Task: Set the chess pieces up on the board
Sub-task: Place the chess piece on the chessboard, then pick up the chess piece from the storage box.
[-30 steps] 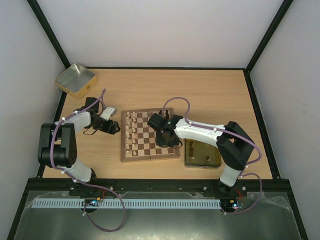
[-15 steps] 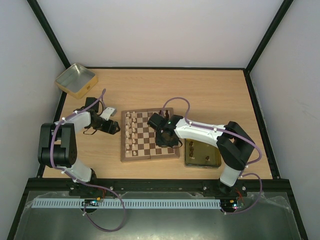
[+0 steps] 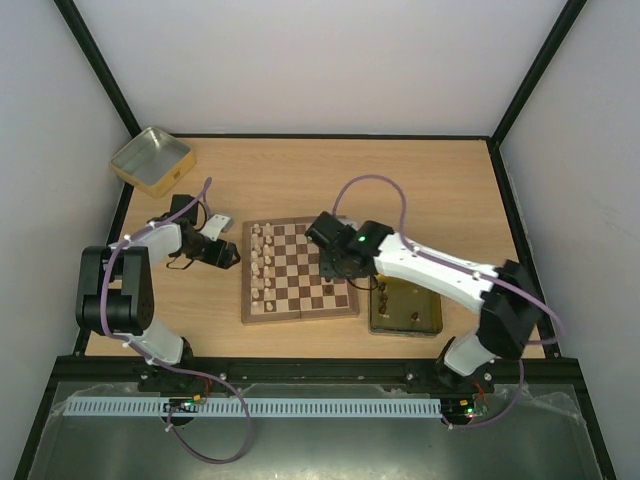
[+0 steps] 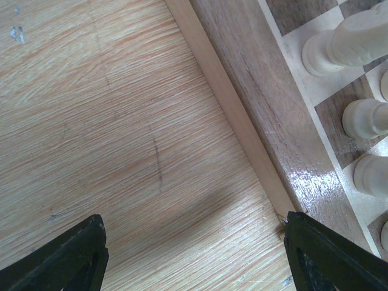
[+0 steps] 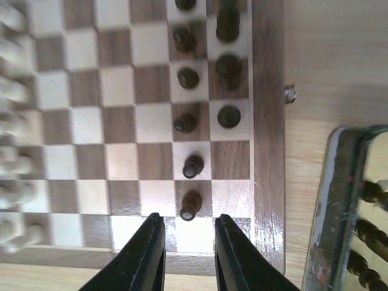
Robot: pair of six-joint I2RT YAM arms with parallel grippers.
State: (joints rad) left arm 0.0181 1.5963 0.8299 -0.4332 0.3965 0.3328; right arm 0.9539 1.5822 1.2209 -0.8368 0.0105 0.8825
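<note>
One pale wooden table (image 3: pixel 400 180), with the small checkered wooden board (image 3: pixel 300 316) at centre. Gold rectangular metal tin (image 3: pixel 405 332) just right of it. Left gripper (image 4: pixel 194 242): jaws wide apart, empty, by the board's left rim. Right gripper (image 5: pixel 188 224): jaws narrowly apart, empty, over the near right squares. Cream wooden chess pieces (image 3: pixel 262 265) line the left columns, dark brown ones (image 5: pixel 188 77) the right.

A: How many boards and tins?
B: One board (image 3: pixel 300 316), two tins (image 3: pixel 152 160).
A: And dark pieces (image 5: pixel 190 205) on it?
B: Nine show from the right wrist. The pale pieces (image 3: pixel 262 262) fill two rows, too small to count.
</note>
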